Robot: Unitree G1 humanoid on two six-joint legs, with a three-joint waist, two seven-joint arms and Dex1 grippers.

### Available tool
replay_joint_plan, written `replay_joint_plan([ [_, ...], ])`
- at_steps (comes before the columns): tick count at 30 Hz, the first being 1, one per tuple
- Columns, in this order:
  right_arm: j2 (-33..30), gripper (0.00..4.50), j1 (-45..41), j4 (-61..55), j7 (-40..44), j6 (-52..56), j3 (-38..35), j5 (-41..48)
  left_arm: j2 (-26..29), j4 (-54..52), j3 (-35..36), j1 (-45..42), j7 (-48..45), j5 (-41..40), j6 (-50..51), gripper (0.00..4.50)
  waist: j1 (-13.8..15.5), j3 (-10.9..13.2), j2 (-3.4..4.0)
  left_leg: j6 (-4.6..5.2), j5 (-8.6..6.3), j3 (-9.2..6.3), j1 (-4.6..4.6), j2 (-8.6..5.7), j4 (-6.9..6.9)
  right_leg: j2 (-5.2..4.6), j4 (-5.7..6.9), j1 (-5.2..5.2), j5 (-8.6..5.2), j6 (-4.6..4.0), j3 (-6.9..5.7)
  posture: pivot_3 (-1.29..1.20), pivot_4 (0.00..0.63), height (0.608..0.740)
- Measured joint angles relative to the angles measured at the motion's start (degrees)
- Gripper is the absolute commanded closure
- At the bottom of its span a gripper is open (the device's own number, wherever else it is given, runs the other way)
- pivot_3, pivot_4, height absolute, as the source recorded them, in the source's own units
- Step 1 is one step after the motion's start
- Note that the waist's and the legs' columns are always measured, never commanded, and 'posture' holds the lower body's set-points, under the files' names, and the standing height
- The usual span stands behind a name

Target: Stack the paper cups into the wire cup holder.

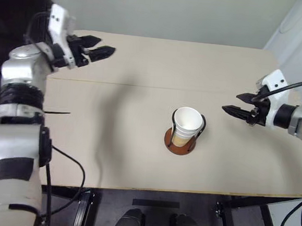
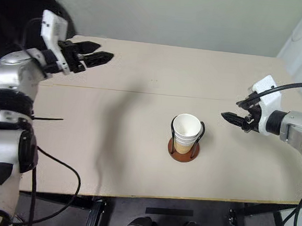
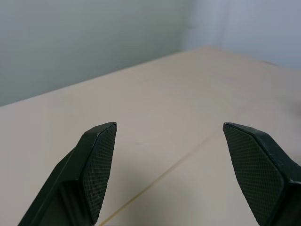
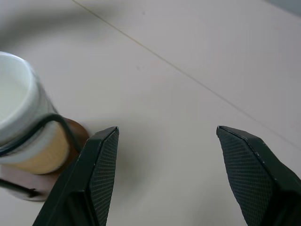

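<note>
Paper cups (image 1: pixel 186 124) sit nested as one stack inside the wire cup holder (image 1: pixel 180 142), white rim uppermost, tan-yellow side showing below the rim. The holder's reddish-brown disc base rests flat on the desk (image 1: pixel 127 142), nearer the front edge than the back and somewhat toward the right edge; black wire loops rise on either side of the stack. Number of cups in the stack cannot be told from the head views. Left hand (image 1: pixel 95 51) is raised over the back-left corner, well apart from the holder, fingers spread wide, nothing between them. Right hand (image 1: pixel 238 110) hangs near the right edge, level with the holder and to its right, not touching it, fingers wide and empty; in its wrist view the holder and cups (image 4: pixel 21 122) lie just past one fingertip. Nothing stands between either hand and the holder. The desk surface is pale beige board with a thin seam (image 1: pixel 142 85) running left to right across its middle. A black cable (image 1: pixel 68 161) hangs off the front-left edge. Plain light wall (image 1: pixel 174 13) behind the back edge.
</note>
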Motion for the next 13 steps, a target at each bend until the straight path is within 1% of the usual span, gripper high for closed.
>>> replay_joint_plan([
  [3,1.3,1.16,-1.5,1.1,0.9,-0.7,2.0,-1.7,2.1,-5.9,2.4,5.6,3.1,0.1,2.7,0.64,0.0,0.0,0.00,-0.05,0.03,-0.06,0.00,0.04,0.03,0.06,0.01,0.00,0.04,-0.08,-0.03,0.00,0.150,0.740],
  [5,1.6,1.16,-2.9,2.1,1.9,-2.0,2.9,-3.0,2.5,-8.9,4.0,7.5,4.7,0.0,4.1,0.64,0.0,0.0,0.00,-0.06,0.03,-0.14,0.00,0.05,0.14,0.02,0.01,0.04,0.06,-0.10,-0.06,0.00,0.150,0.740],
  [9,2.4,1.16,-3.7,3.1,3.0,-3.3,3.5,-5.1,3.7,-14.5,6.8,10.6,7.2,-0.2,7.1,0.64,0.0,0.0,-0.01,-0.06,0.03,-0.19,0.09,0.04,0.21,0.01,0.00,0.21,0.11,-0.16,-0.08,0.00,0.150,0.740],
  [13,4.4,1.16,-3.7,4.0,3.5,-4.0,3.6,-6.0,3.8,-18.2,7.1,12.1,7.7,-0.2,9.3,0.64,0.0,0.0,-0.01,-0.07,0.04,-0.20,0.39,0.05,0.19,0.00,0.00,0.49,0.14,-0.19,-0.07,0.00,0.150,0.740],
])
